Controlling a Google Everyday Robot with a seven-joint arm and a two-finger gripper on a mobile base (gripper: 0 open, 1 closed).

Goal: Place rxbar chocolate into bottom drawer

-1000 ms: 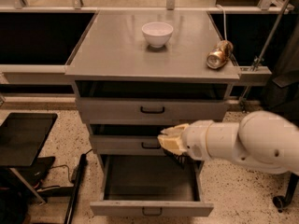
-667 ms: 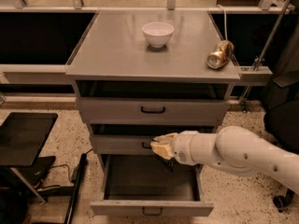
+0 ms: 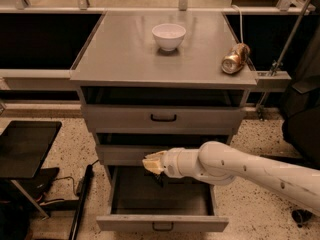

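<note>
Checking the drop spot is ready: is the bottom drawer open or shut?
Open: the bottom drawer is pulled out, its dark inside exposed. The gripper hangs over its back.

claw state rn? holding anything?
Claw: above the open bottom drawer; closed; whether it is holding something thin cannot be told.

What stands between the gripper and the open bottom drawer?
Nothing visible. The gripper hangs over the back of the pulled-out bottom drawer, in front of the middle drawer and its lower edge, with open space beneath it. The bar itself cannot be made out.
</note>
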